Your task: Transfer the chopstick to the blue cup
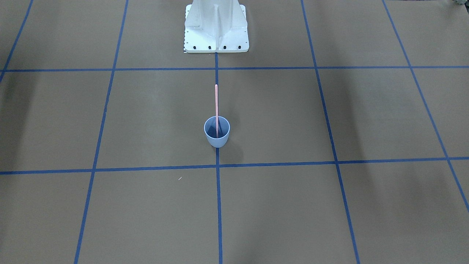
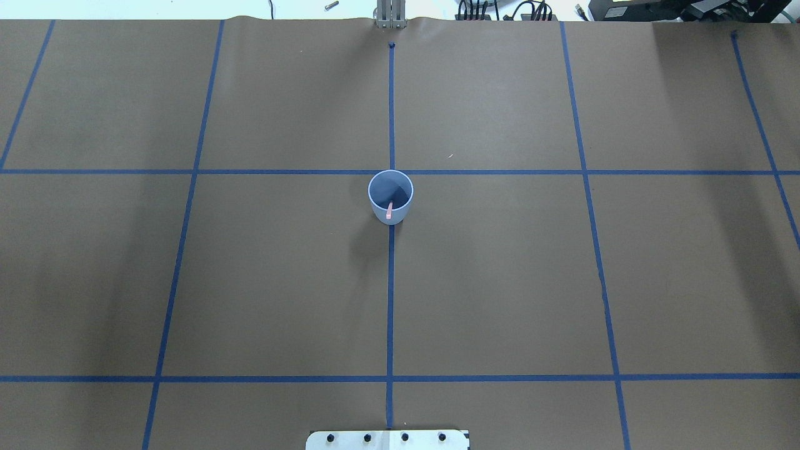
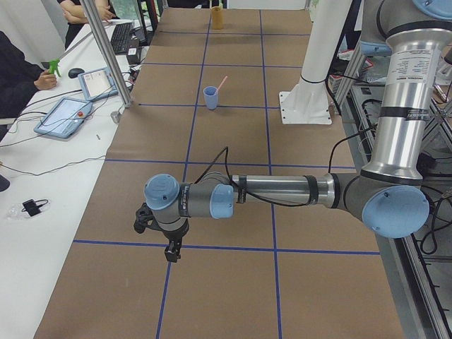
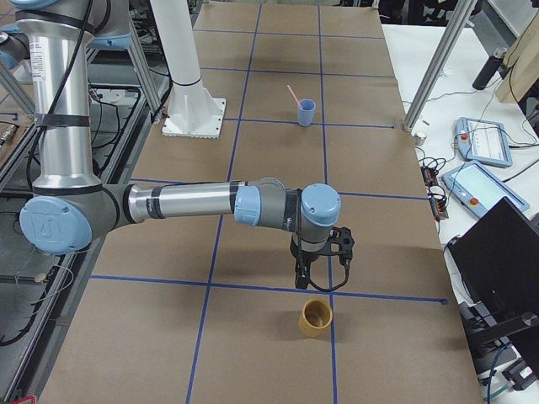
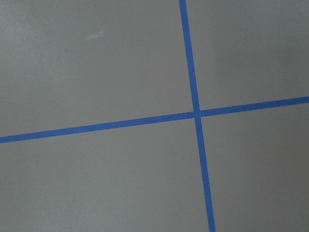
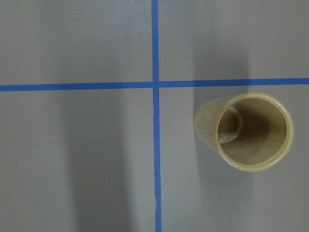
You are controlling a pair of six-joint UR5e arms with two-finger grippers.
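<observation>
The blue cup [image 1: 217, 134] stands upright on the centre tape line of the brown table; it also shows in the overhead view [image 2: 390, 187] and in both side views [image 3: 210, 97] [image 4: 306, 112]. A pale pink chopstick [image 1: 216, 104] stands in the cup and leans toward the robot's base, with its top end out over the rim [image 2: 390, 214] [image 3: 222, 82] [image 4: 292, 92]. My left gripper [image 3: 169, 251] hangs over a tape crossing, far from the cup. My right gripper [image 4: 316, 276] hangs beside a tan wooden cup. I cannot tell whether either gripper is open or shut.
The tan wooden cup [image 4: 317, 318] [image 6: 251, 131] stands upright and empty at the table's right end. The white robot base [image 1: 216, 31] is behind the blue cup. A side table with tablets [image 3: 67, 116] and a metal post [image 3: 106, 56] border the far side.
</observation>
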